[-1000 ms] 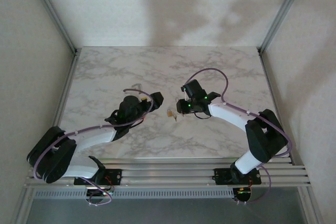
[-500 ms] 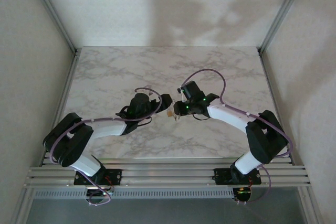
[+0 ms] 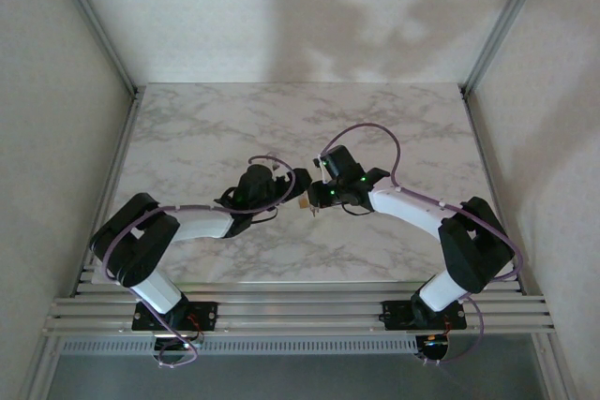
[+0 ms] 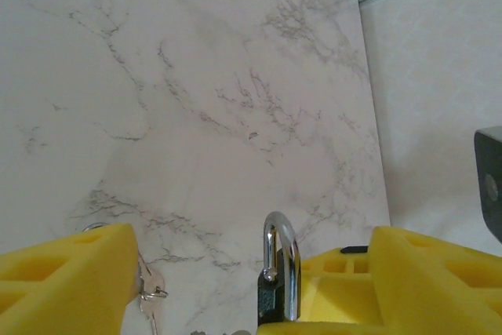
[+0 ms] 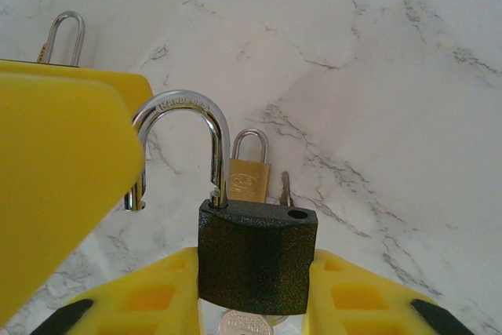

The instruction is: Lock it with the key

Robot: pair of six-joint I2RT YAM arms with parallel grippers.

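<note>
A marble table [image 3: 206, 128] carries a small brass padlock [image 5: 249, 170] and key [image 5: 285, 189].

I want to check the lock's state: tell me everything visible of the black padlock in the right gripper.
The black padlock has a squat body with a rough, grainy dark finish and a polished silvery metal shackle bearing stamped lettering. It is unlocked: one leg sits in the body, the free leg hangs beside it, leaving an empty hole on top. The right gripper's yellow fingers clamp the body's sides, shackle pointing out beyond them. A round silvery piece shows beneath it, perhaps a key.
</note>
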